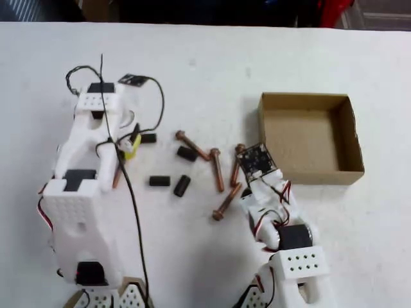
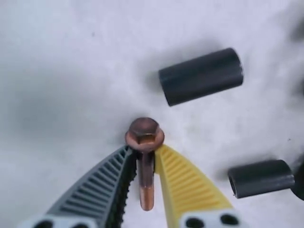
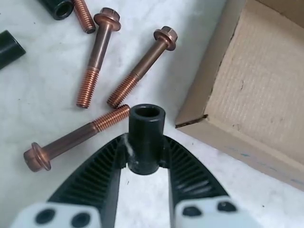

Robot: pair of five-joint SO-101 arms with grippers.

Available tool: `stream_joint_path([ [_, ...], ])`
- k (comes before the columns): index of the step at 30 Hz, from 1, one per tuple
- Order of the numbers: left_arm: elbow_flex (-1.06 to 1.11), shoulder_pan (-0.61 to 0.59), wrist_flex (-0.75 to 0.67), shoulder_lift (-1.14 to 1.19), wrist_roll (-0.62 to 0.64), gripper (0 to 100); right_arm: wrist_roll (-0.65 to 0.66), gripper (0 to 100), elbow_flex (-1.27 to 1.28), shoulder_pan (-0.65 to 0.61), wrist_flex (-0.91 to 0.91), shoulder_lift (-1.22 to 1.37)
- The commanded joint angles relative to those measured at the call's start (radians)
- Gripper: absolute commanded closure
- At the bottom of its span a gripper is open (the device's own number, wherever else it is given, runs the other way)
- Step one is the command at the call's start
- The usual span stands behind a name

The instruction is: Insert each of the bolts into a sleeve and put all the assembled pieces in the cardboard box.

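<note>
Closest to the right wrist camera, the right claw (image 3: 145, 142) is clamped on a black sleeve (image 3: 147, 128). It grips the sleeve's rear half, so the open bore stands out past the fingertips, which looks like a hold meant to leave the hole free for a bolt. The left claw (image 2: 142, 149) is closed on a copper bolt (image 2: 146, 171), pinching the shank just behind the flanged head. The rest of the shank runs back between the grey and yellow fingers (image 2: 183, 180), so the head leads. By my judgement that end cannot enter the bore, and the bolt would need turning or regripping.

On the white surface (image 1: 321, 58) the two arms sit well apart, the left arm at the left. The right arm is near the middle, beside the near left corner of the cardboard box (image 1: 264, 128), a short carry once a piece is assembled. The box floor is bare. Between the arms lie the loose bolts (image 1: 217, 168) and loose sleeves (image 1: 159, 181), scattered within reach of both.
</note>
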Motion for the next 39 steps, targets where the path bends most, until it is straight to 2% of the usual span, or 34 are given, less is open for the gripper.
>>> stream_joint_path([
  [1, -0.043, -0.002, -0.023, 0.008, -0.008, 90, 0.0, 98.1, -0.011, -0.001, -0.022, -0.016],
  [20, -0.054, -0.004, -0.023, 0.067, 0.003, 91, 0.0, 98.1, -0.011, -0.001, -0.021, -0.016],
  [24, -0.054, -0.004, -0.023, 0.065, 0.003, 99, 0.0, 98.1, -0.011, -0.001, -0.021, -0.016],
  [32, -0.052, -0.001, -0.012, 0.064, 0.003, 98, 0.0, 98.1, -0.011, -0.001, -0.021, -0.016],
  [39, -0.064, 0.001, 0.091, -0.027, 0.003, 98, -0.009, 98.1, -0.011, -0.004, -0.025, -0.016],
])
